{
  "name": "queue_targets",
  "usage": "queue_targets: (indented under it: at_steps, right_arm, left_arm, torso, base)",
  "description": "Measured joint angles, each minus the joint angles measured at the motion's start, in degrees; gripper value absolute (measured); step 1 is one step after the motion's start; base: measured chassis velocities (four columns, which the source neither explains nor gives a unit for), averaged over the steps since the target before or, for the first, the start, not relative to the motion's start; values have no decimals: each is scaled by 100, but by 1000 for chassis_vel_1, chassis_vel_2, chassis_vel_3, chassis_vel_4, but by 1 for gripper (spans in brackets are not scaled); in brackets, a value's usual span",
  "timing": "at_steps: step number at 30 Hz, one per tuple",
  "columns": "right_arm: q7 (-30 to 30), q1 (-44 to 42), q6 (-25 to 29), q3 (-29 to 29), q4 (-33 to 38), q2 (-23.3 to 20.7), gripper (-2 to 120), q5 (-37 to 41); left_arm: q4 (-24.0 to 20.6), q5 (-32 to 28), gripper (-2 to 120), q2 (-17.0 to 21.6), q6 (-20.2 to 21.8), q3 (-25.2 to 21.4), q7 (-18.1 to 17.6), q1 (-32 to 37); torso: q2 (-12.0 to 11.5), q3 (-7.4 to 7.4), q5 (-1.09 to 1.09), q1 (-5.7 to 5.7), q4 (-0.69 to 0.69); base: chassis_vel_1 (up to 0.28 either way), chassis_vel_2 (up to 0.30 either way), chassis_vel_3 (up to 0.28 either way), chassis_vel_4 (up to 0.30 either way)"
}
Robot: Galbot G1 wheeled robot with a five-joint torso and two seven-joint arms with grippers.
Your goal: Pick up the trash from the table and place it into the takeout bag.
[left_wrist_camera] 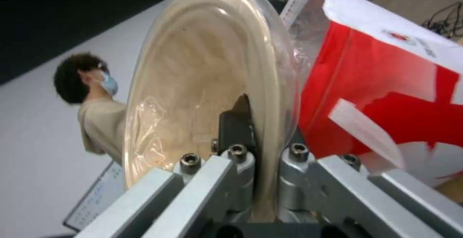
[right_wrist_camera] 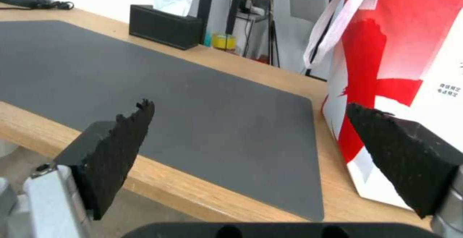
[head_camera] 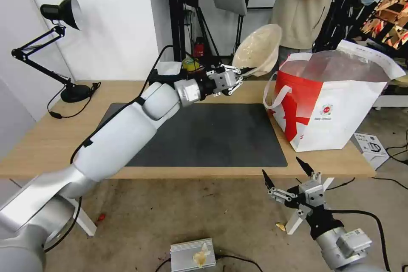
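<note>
beige paper-like bowl (head_camera: pixel 258 50), wrapped in clear film, looks light, thin-walled and easy to crush or let slip, so its rim is the sensible place to grip; it hangs tilted on edge above the surface (head_camera: pixel 51 136), just left of the takeout bag (head_camera: pixel 340 106) and near its open mouth. left tool (head_camera: pixel 239 77) is clenched on that rim, one black pad lying inside the bowl, while further right the right tool (head_camera: pixel 287 174) hangs released and wide apart below the front edge, holding nothing.
</note>
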Motion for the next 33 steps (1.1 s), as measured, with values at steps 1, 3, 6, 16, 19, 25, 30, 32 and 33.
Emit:
queue_targets:
  at_steps: [1,3,6,16,19,25,30,32,33]
  right_arm:
    - [0,0,0,0,0,0,100,0]
    - [0,0,0,0,0,0,100,0]
    - [0,0,0,0,0,0,100,0]
    - [0,0,0,0,0,0,100,0]
    - [0,0,0,0,0,0,100,0]
    - [0,0,0,0,0,0,100,0]
    - [0,0,0,0,0,0,100,0]
    - [0,0,0,0,0,0,100,0]
    - [0,0,0,0,0,0,100,0]
  left_arm:
    - [92,85,1,-88,-27,8,20,-76]
    - [284,284,1,-283,-92,30,48,-224]
    - [516,604,1,-572,-170,67,80,-395]
    - [995,1428,1,-1198,-383,-88,140,-520]
    - [1140,1784,1,-1411,-450,-172,203,-606]
    - [1381,2127,1,-1716,-571,-240,258,-712]
    - [1656,2503,1,-2110,-732,-336,373,-740]
    - [1798,2703,1,-2258,-791,-393,464,-779]
    - [1798,2703,1,-2258,-791,-393,464,-779]
  torso:
    - [0,0,0,0,0]
    - [0,0,0,0,-1]
    - [0,0,0,0,-2]
    - [1,0,-1,0,-1]
    - [1,0,0,0,-1]
    - [1,0,0,0,0]
    - [1,0,1,0,-2]
    - [1,0,0,0,-1]
    - [1,0,0,0,-1]
  base:
    - [0,0,0,0]
    - [0,0,0,0]
    - [0,0,0,0]
    - [0,0,0,0]
    - [0,0,0,0]
    - [0,0,0,0]
    - [0,0,0,0]
    - [0,0,0,0]
    - [0,0,0,0]
